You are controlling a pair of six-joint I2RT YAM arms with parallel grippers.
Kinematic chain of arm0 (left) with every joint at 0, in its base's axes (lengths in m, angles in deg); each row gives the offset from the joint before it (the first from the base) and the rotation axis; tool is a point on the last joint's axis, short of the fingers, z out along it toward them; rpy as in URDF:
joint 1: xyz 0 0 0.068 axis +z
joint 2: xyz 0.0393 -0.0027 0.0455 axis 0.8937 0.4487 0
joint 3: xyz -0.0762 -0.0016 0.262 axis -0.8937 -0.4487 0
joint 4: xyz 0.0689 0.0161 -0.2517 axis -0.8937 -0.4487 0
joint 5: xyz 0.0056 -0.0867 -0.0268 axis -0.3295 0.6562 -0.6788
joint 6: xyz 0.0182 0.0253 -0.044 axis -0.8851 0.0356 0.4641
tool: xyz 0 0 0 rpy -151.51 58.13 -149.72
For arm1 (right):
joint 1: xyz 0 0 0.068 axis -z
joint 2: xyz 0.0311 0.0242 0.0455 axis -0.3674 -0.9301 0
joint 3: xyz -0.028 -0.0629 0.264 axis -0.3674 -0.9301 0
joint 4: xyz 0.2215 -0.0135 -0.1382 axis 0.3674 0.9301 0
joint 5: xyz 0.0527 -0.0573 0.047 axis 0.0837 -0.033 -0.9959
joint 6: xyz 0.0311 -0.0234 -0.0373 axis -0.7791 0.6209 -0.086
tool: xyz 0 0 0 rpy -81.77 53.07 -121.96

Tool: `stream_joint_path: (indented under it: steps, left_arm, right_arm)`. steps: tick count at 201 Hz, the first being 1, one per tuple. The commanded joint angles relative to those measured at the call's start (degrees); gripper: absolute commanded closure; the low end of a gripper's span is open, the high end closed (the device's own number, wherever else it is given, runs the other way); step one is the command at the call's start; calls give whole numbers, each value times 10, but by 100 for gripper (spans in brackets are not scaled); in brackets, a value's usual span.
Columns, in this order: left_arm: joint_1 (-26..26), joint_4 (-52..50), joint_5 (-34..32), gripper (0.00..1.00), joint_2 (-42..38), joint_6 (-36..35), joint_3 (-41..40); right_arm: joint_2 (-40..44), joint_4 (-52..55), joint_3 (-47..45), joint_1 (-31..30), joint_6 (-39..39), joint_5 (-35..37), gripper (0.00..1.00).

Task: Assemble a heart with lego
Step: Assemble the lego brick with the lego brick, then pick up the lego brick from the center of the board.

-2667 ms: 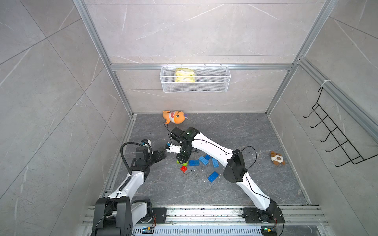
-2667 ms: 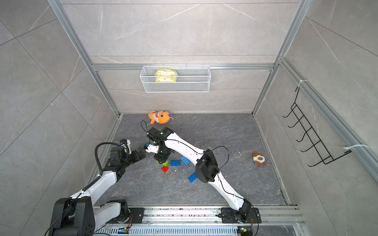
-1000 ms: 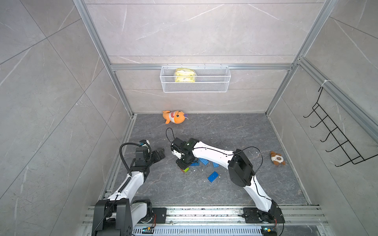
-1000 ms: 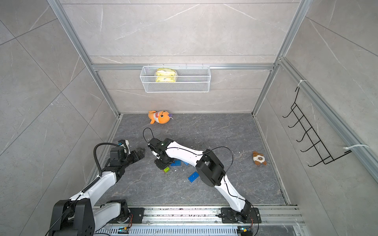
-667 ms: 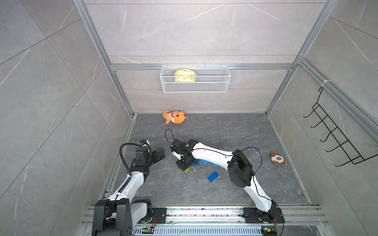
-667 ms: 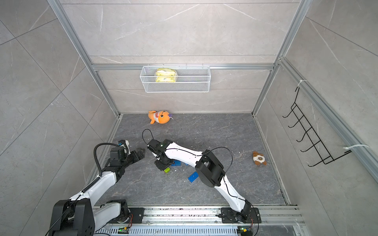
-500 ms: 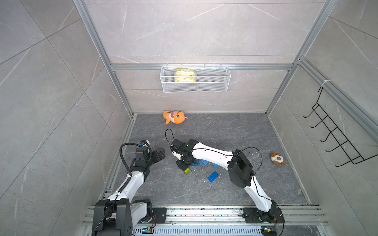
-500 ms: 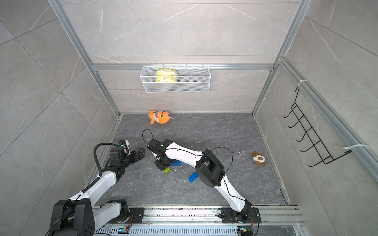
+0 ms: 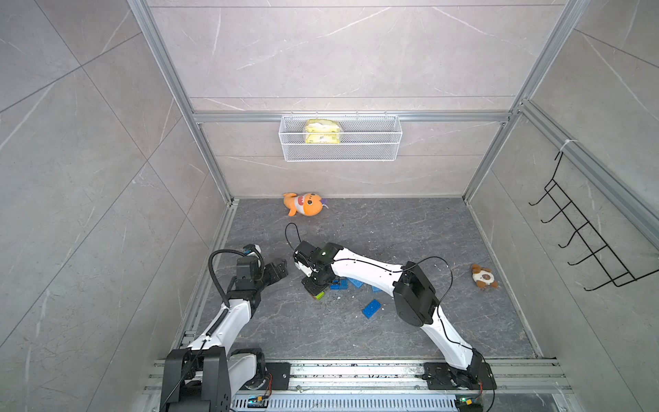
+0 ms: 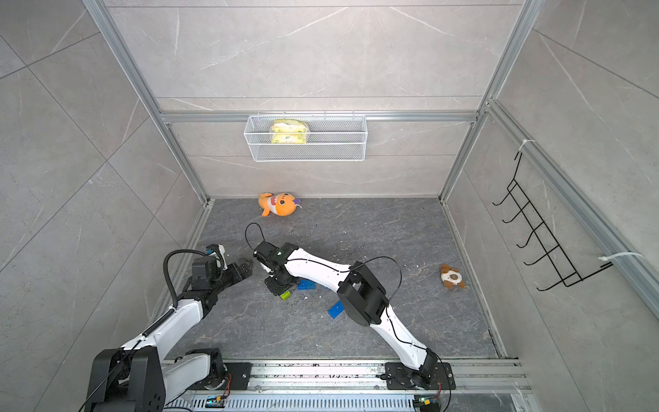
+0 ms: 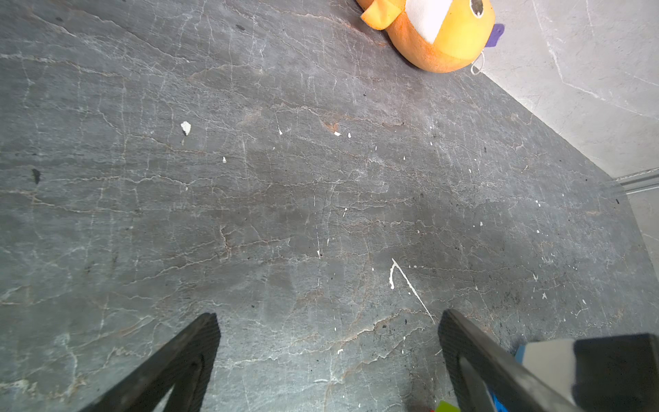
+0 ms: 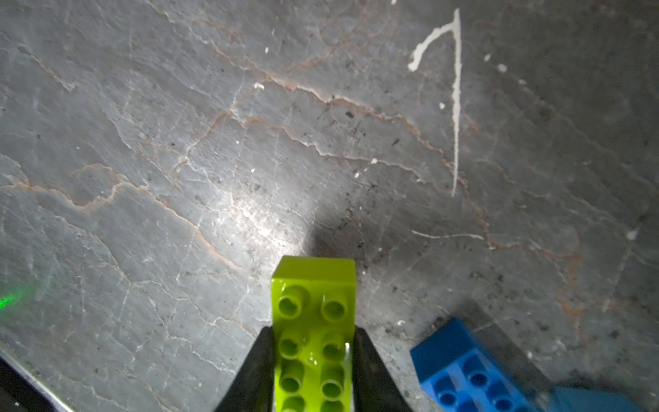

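Note:
My right gripper (image 12: pixel 313 331) is shut on a lime-green oblong lego brick (image 12: pixel 313 303), studs facing the camera, held low over the grey floor. In both top views the brick (image 9: pixel 319 295) (image 10: pixel 285 295) pokes out below the right gripper (image 9: pixel 313 285). Blue lego bricks lie just beside it (image 9: pixel 338 284) (image 12: pixel 463 371), and another lies nearer the front (image 9: pixel 371 308) (image 10: pixel 335 309). My left gripper (image 9: pixel 281 267) (image 11: pixel 328 321) hovers open and empty a little to the left. The heart is not in view; the lego lie as separate bricks.
An orange plush shark (image 9: pixel 305 204) lies by the back wall and a small brown plush (image 9: pixel 483 276) near the right wall. A wire basket (image 9: pixel 340 153) hangs on the back wall, a black hook rack (image 9: pixel 585 232) on the right wall.
The right arm has dropped lower with the green brick in its jaws; a red brick seen on the floor earlier no longer shows. The left arm has not moved.

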Motion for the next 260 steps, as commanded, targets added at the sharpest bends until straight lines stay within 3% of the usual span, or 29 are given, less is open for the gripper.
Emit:
stream_joint_path:
  steps: [1,38,70,92,153,260]
  left_arm:
    - [3,10,-1,0,-1,7,-2]
    - [2,13,-2,0,-6,6,-4]
    - [2,15,0,0,-10,7,-6]
    - [2,18,5,0,-10,9,-7]
    - [2,44,34,0,-2,13,-15]
    - [1,62,56,0,13,14,-16]
  right_arm:
    - [7,33,-35,1,-9,51,80]
    - [16,28,5,2,-12,17,60]
    - [47,36,30,4,-4,24,54]
    - [100,18,-12,19,3,17,51]
    - [199,-43,-215,113,62,4,58]
    - [129,-22,-230,143,90,32,59]
